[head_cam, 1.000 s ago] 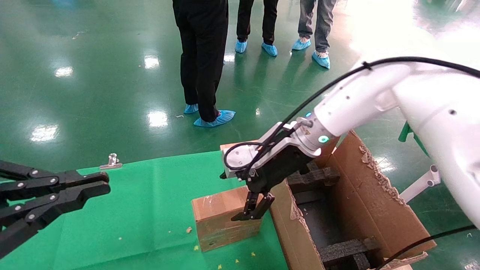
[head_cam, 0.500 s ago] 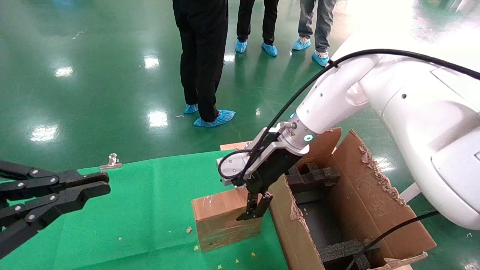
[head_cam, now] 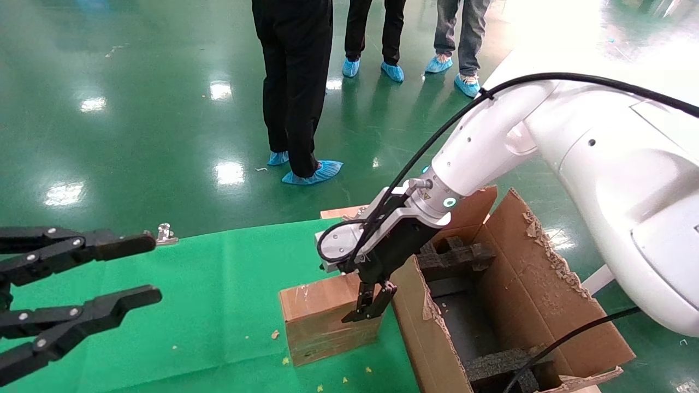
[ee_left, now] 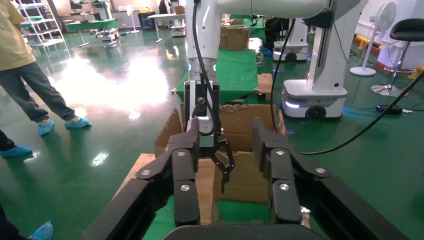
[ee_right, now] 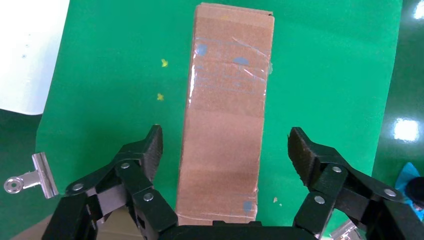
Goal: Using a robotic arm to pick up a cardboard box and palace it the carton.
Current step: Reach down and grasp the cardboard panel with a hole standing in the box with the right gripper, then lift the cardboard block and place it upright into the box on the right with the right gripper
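right hand [head_cam: 370, 305] released, fingers straddling cardboard box [head_cam: 322, 316], not gripping; box stood on green table [head_cam: 207, 305] just beside carton [head_cam: 524, 295]; left hand [head_cam: 82, 289] released, well apart

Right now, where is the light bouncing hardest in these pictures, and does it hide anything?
Head view: the glossy green floor mirrors ceiling lamps and washes out white at the top right. Left wrist view: a broad white glare patch lies on the floor behind the carton. Right wrist view: the clear tape on the cardboard box, the metal clip and lamp reflections on the floor glint; nothing hidden.
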Motion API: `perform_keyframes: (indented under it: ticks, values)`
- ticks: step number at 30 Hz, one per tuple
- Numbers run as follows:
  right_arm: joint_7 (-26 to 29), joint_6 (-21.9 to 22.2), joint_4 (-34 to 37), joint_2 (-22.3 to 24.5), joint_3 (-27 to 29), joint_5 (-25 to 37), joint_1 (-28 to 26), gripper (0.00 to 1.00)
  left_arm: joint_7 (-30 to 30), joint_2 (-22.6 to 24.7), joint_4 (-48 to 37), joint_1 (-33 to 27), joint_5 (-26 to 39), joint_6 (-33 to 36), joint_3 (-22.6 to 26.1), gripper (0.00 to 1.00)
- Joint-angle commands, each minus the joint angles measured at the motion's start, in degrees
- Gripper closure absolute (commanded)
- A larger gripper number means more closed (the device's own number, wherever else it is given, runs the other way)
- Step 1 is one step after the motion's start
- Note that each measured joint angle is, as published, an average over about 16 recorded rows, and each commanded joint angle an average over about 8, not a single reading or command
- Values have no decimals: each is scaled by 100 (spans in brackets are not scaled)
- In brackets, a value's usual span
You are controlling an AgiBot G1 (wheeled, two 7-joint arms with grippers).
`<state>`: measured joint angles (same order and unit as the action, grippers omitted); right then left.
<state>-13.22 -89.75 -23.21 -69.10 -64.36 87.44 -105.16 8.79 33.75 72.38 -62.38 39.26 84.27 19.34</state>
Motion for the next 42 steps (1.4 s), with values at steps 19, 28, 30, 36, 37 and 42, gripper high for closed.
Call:
perform_keyframes:
  ticks: [19,28,30,36,37,42]
  values:
    - [36,-24,-81,32,13,9,23,100,0,0,1,0,-1,0,0,0]
    - [12,-28,-56,87,39,-73,-75,100,0,0,0,0,-1,0,1,0]
    - [-5,-53,-19,130,53,-139,-195,100,0,0,0,-1,-1,0,1,0]
    - [-95,-128,188,316,66,-401,-803,100,-1,0,0,-1,-2,0,1,0]
    - [-121,-135,226,354,58,-447,-917,100,-1,0,0,-1,-2,0,1,0]
    - [-284,-157,401,563,-22,-662,-1508,100,-1,0,-1,-1,-2,0,2,0]
